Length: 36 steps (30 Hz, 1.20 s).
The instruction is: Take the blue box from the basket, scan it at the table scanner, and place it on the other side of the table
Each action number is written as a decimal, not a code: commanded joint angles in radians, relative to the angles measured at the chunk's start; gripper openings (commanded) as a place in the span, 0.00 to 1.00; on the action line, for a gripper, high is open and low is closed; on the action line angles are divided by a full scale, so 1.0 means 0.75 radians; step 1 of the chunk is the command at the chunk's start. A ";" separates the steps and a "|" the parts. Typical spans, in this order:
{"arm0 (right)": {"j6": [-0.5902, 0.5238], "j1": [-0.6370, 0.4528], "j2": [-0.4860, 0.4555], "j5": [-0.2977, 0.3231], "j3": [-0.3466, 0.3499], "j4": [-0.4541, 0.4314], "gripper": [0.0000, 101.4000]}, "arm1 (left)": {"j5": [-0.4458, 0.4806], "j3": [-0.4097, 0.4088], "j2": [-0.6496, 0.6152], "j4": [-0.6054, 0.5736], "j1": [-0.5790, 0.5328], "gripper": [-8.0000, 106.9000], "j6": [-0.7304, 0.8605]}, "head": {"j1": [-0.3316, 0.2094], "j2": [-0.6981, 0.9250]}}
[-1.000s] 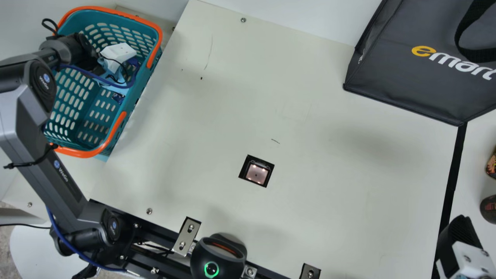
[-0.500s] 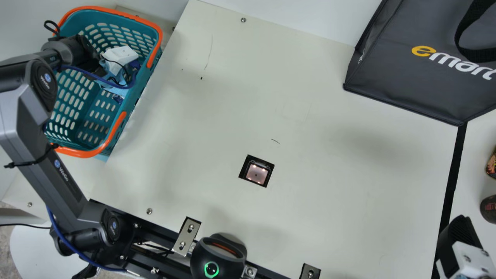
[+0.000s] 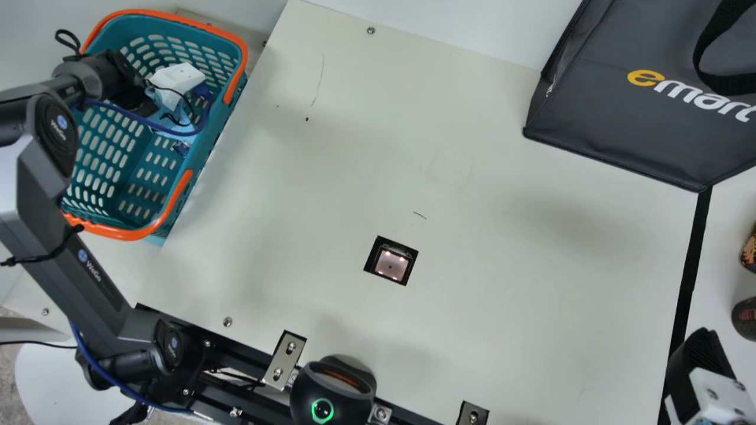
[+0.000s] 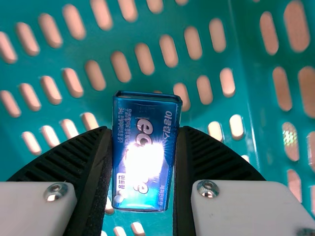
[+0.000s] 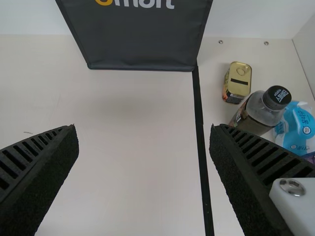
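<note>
In the main view my left gripper (image 3: 176,79) is down in the teal basket (image 3: 132,177) at the far left, partly covered by its arm and cables. Its fingers, seen in the left wrist view, hold the blue box (image 4: 140,189) upright between them; that gripper (image 4: 143,135) is shut on the box's two sides, with perforated basket wall behind. My right gripper (image 3: 703,360) is at the main view's lower right corner. In the right wrist view, this gripper (image 5: 143,130) stands open with nothing between its fingers. The table scanner's lit window (image 3: 391,264) lies mid-table.
A dark grey bag (image 3: 638,112) stands at the table's far right. Beyond the black strip (image 5: 200,132) are a can (image 5: 237,82), a dark-capped bottle (image 5: 261,110) and a blue-white pack (image 5: 298,128). A round black device (image 3: 332,392) sits at the near edge.
My left arm has shifted slightly toward the main view's left, its gripper still in the basket. The right arm has kept still.
</note>
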 commanded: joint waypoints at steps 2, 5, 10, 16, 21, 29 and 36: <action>0.000 0.000 0.000 0.000 0.000 0.000 0.94 | -0.020 0.026 -0.058 -0.006 -0.004 0.00 -0.063 | -0.039 0.005; 0.000 0.000 0.000 0.000 0.000 0.000 0.94 | -0.042 0.051 -0.118 -0.004 -0.006 0.00 -0.130 | -0.039 0.005; 0.000 0.000 0.000 -0.001 0.000 0.000 0.94 | -0.070 0.089 -0.224 0.012 -0.007 0.00 -0.254 | -0.039 0.005; 0.000 0.000 0.000 -0.001 0.000 0.000 0.94 | -0.086 0.120 -0.349 0.048 -0.007 0.00 -0.418 | -0.039 0.005; 0.000 0.000 0.000 -0.001 0.000 0.000 0.94 | -0.083 0.134 -0.453 0.082 -0.006 0.00 -0.567 | -0.039 0.005; 0.000 0.000 0.000 -0.001 0.000 0.000 0.94 | -0.032 0.138 -0.626 0.119 -0.021 0.00 -0.791 | -0.039 0.005; 0.000 0.000 0.000 -0.001 0.000 0.000 0.94 | 0.051 0.125 -0.767 0.135 -0.074 0.00 -0.935 | -0.039 0.005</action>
